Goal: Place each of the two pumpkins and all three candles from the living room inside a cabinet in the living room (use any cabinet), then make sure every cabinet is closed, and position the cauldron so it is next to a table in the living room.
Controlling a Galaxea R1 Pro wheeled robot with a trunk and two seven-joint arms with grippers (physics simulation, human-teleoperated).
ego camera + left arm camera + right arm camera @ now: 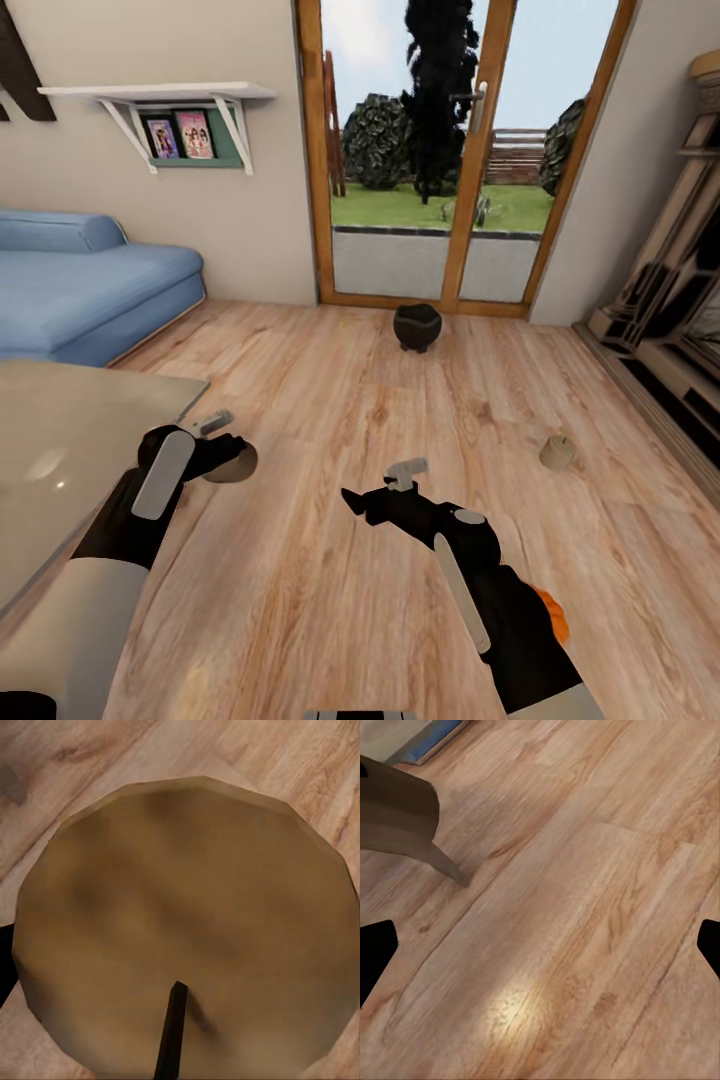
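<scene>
While gripped, candle (187, 922) shows wick (camera-facing).

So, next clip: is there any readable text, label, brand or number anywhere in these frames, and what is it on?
No text can be read in any view.
Two colourful picture cards on the green panel under the white wall shelf: too small and blurred to read.
Round tan candle at the left gripper: plain, no label.
Black round cauldron on the wooden floor: no markings.
</scene>
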